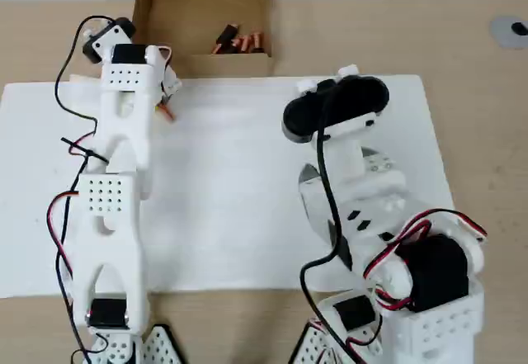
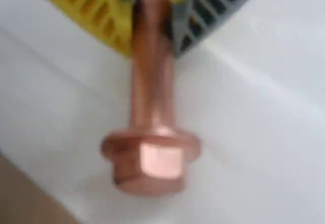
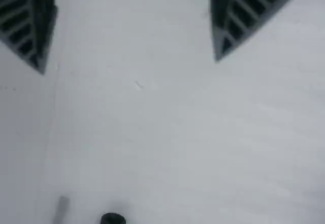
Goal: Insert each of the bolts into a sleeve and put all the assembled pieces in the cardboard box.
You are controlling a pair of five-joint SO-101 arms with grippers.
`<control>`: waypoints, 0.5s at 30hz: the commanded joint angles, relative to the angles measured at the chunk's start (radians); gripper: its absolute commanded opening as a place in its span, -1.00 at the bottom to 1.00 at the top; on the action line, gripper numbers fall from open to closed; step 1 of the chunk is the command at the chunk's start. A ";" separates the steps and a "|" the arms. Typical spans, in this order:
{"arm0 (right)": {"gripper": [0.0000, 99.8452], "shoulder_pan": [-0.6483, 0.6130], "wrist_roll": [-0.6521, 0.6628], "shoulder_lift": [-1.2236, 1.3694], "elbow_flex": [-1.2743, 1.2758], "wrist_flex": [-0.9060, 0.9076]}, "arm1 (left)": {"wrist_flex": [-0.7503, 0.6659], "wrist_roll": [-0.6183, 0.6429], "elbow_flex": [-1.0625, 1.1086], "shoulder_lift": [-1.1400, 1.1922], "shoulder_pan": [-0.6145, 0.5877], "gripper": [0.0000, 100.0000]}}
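This looks like a small robotics lab or hobby workshop. 2 white arms of printed plastic, the left arm (image 1: pixel 111 191) and the right arm (image 1: pixel 371 178), stand at the near edge of a pale wooden worktop (image 1: pixel 478 116), with loose wires (image 1: pixel 326 174) running outside their shells. A white sheet (image 1: pixel 239 182) covers the middle, and at the far side sits a plain cardboard box (image 1: pixel 202 65) holding copper pieces (image 1: pixel 239 42).

I note a wooden table (image 1: pixel 483 100) with a white sheet (image 1: pixel 239 182) spread flat across it. The cardboard box (image 1: pixel 186 26) stands on the wood at the sheet's far edge.
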 commanded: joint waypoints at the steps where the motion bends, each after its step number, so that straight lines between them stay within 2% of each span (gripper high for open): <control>1: -0.49 0.019 -0.008 -0.005 0.002 -0.006 | 0.087 -0.017 -0.107 -0.025 -0.015 -0.98; 9: -0.49 0.019 -0.009 -0.008 -0.004 0.037 | 0.275 -0.141 -0.589 -0.038 -0.009 -0.98; 15: -0.49 0.019 -0.009 -0.008 -0.004 0.037 | 0.281 -0.221 -0.577 -0.130 -0.017 -0.98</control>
